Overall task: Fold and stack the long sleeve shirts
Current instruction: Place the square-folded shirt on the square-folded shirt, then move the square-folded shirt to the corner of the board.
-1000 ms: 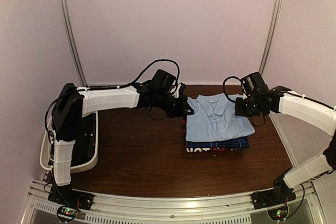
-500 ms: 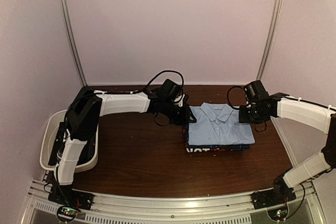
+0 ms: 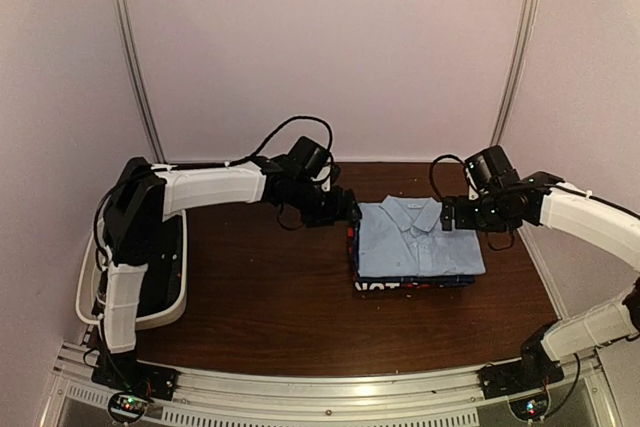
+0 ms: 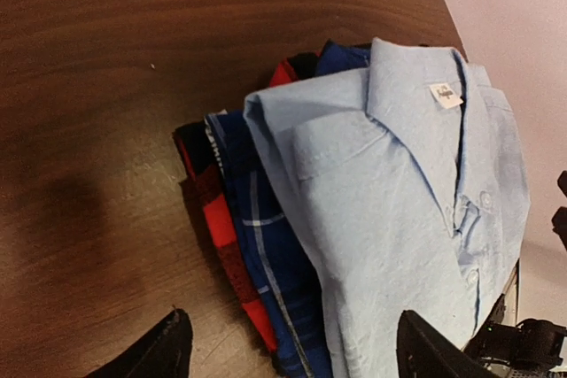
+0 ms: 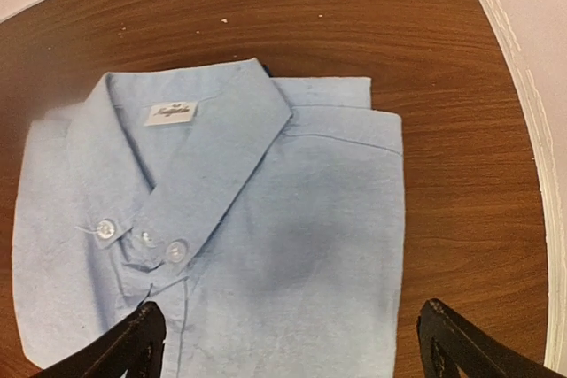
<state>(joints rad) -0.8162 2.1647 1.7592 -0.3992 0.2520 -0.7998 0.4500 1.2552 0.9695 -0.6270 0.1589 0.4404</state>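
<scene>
Three folded long sleeve shirts lie stacked right of the table's middle. The plain light blue shirt (image 3: 415,245) (image 4: 399,201) (image 5: 266,219) is on top, collar to the back. The blue plaid shirt (image 3: 415,279) (image 4: 266,245) sits under it, and a red and black shirt (image 4: 213,219) is at the bottom. My left gripper (image 3: 349,212) (image 4: 297,351) stands open over the stack's left edge. My right gripper (image 3: 449,217) (image 5: 292,343) hangs open above the stack's right side. Neither holds anything.
A white bin with black lining (image 3: 150,317) stands at the table's left edge beside the left arm. Pale walls close in the brown table (image 3: 260,287) at the back and both sides.
Both grippers went from shut on the light blue shirt to open. The shirt came down flat onto the stack, and both grippers have drawn slightly off it.
</scene>
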